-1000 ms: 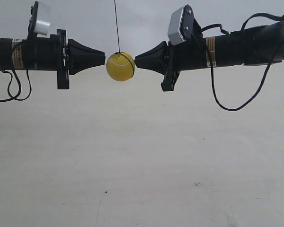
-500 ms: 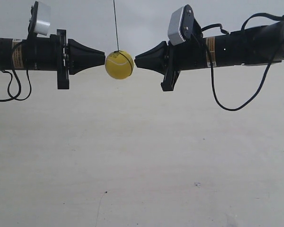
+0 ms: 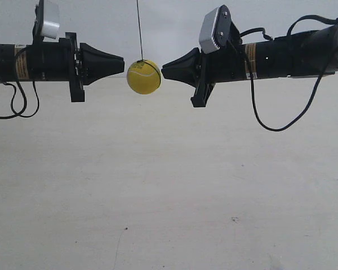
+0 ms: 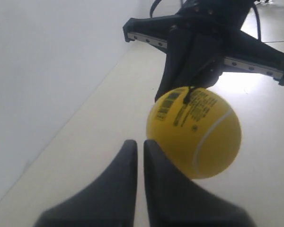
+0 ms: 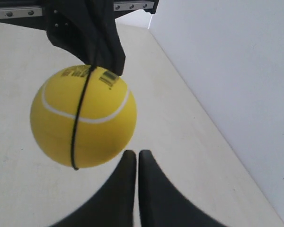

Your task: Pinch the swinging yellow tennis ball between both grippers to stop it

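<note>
The yellow tennis ball hangs on a thin dark string between two black cone tips. The tip of the arm at the exterior view's left stops a narrow gap short of the ball, a little above its middle. The tip of the arm at the exterior view's right is at the ball's edge, touching or nearly so. In the left wrist view my left gripper is shut and empty, the ball just off one finger. My right gripper is shut and empty too, the ball just beyond and to one side.
A pale tabletop lies well below the ball, with a white wall behind. Black cables loop down from the arms. In each wrist view the opposite arm's black gripper sits behind the ball.
The arm at the exterior view's left has risen slightly and tilted. The ball drifted a little left, then back right. The other arm has barely moved.
</note>
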